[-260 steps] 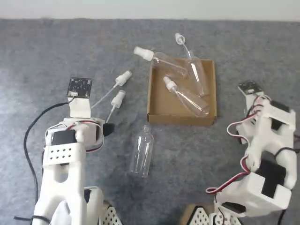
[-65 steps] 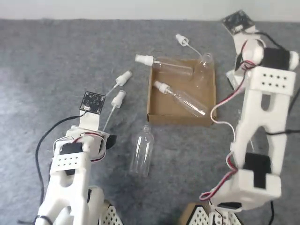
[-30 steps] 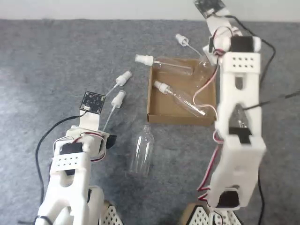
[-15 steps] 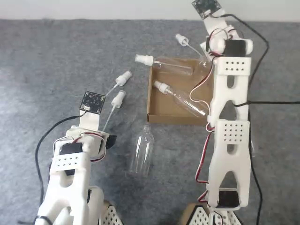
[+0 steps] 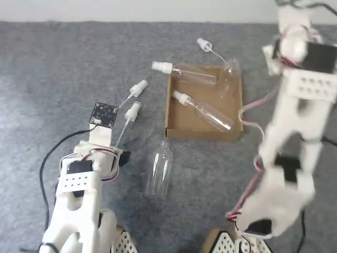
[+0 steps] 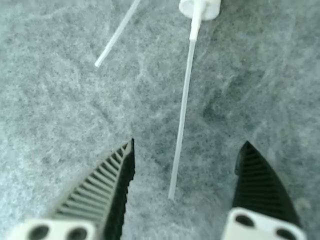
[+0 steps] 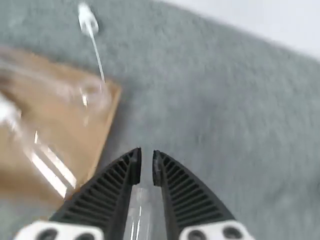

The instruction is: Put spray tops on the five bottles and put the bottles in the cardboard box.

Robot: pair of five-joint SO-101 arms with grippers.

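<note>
Nearest you, on the arms' side of the cardboard box (image 5: 204, 133), one uncapped bottle (image 5: 159, 169) lies on the grey mat (image 5: 52, 63). It stops just short of the box's near wall, with its neck pointing at that wall.

Your left gripper (image 6: 188, 144) sits nearer than the box and off its left-arm side. Its jaws are spread wide and grasp nothing. They straddle the free end of the dip tube (image 6: 181, 120) of the nearer loose spray top (image 5: 132, 110). The second loose spray top (image 5: 138, 88) lies just beyond it, off the same side of the box.

Inside the box you have three clear bottles:
- The slanted capped bottle (image 5: 205, 112) lies across the floor of the box.
- The far capped bottle (image 5: 192, 75) lies along the far wall, its white head poking out over the left-arm side.
- The corner bottle (image 5: 230, 71) sits in the far corner on the right-arm side with no head fitted. You cannot tell whether it stands or leans.

Past the box's far wall lies the fifth spray top (image 5: 202, 44). Its tube reaches toward the corner bottle's mouth, though whether it enters is unclear.

Another bottle lies on the mat off the box's right-arm side. That gives you five bottles and five spray tops, two fitted and three loose.

Your right gripper (image 7: 146, 151) hangs over the mat off the box's right-arm side. Its jaws are drawn almost together, and nothing can be made out between them.
</note>
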